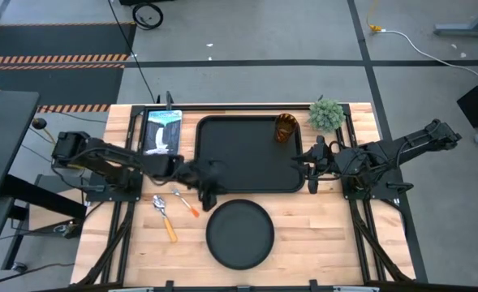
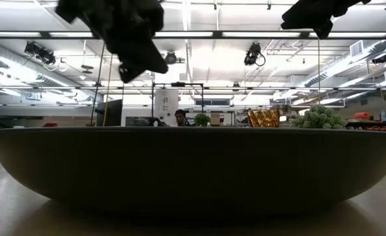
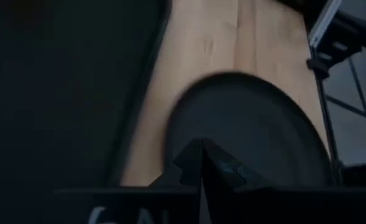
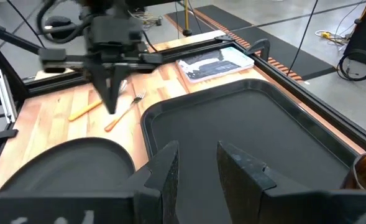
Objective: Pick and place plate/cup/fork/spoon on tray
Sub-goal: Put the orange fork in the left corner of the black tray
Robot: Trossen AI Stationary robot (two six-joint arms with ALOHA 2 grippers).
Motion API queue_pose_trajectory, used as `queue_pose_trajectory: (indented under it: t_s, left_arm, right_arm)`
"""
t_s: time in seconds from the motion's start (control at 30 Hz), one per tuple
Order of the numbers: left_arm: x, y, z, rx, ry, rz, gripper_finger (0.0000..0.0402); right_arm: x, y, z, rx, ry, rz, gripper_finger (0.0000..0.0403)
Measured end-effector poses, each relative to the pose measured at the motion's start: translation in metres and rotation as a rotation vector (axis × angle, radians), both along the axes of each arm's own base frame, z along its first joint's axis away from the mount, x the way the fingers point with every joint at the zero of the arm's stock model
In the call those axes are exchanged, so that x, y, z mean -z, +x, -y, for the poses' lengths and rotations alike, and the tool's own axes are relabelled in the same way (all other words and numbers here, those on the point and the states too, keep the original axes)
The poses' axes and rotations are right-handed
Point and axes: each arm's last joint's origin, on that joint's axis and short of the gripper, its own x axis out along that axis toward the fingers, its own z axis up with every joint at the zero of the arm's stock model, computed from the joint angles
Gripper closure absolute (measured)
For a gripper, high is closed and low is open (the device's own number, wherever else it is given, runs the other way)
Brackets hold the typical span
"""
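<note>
The plate point(image 1: 239, 234) sits flat on the wooden table point(image 1: 320, 235), just in front of the tray point(image 1: 247, 154) and apart from it, nothing resting on it. Over on the tray, the cup point(image 1: 286, 127) stands in the far right corner, amber and upright, with a small green plant point(image 1: 326, 113) just beyond the tray's rim on that side. Out on the bare wood to the left of the plate lie the spoon point(image 1: 164, 214) and the fork point(image 1: 185, 203), side by side, orange handles angled toward the plate, neither one touching it. A blue-white picture card point(image 1: 162, 130) lies beside the tray's left edge. Now the left gripper point(image 1: 208, 197) hangs above the table at the tray's near left corner, between the utensils and the plate; its fingers point(image 4: 110, 93) come together to a point, pressed closed with nothing between them. The right gripper point(image 1: 312, 172) hovers over the tray's right edge, fingers point(image 4: 164, 171) parted a little, holding nothing.
</note>
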Motion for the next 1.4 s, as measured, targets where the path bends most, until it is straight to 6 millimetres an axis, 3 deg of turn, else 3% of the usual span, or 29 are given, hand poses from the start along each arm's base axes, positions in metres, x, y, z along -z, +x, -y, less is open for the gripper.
queue_pose_trajectory:
  t_s: [0.2,0.4,0.63,0.8,1.07,1.4]
  left_arm:
    - [-0.002,-0.012,0.036,-0.138,-0.005,-0.002,0.0390]
    - [0.005,-0.025,0.053,-0.346,-0.062,-0.060,0.0390]
    - [0.022,-0.052,0.049,-0.682,-0.074,-0.239,0.0387]
    - [0.028,-0.068,0.044,-0.880,-0.101,-0.335,0.0357]
    - [0.030,-0.071,0.052,-1.006,-0.236,-0.306,0.0283]
    - [0.058,-0.070,0.072,-1.160,-0.305,-0.353,0.0290]
  right_arm:
    - [-0.001,0.000,0.000,-0.002,-0.003,0.009,0.0287]
    - [-0.002,0.001,0.000,-0.046,-0.147,-0.014,0.0287]
    - [-0.011,0.004,-0.001,-0.037,-0.103,0.084,0.0287]
    - [-0.015,0.005,-0.001,-0.035,-0.089,0.124,0.0287]
    - [-0.008,0.005,-0.003,-0.113,-0.088,0.050,0.0287]
    - [0.002,0.007,-0.008,-0.198,-0.077,-0.035,0.0287]
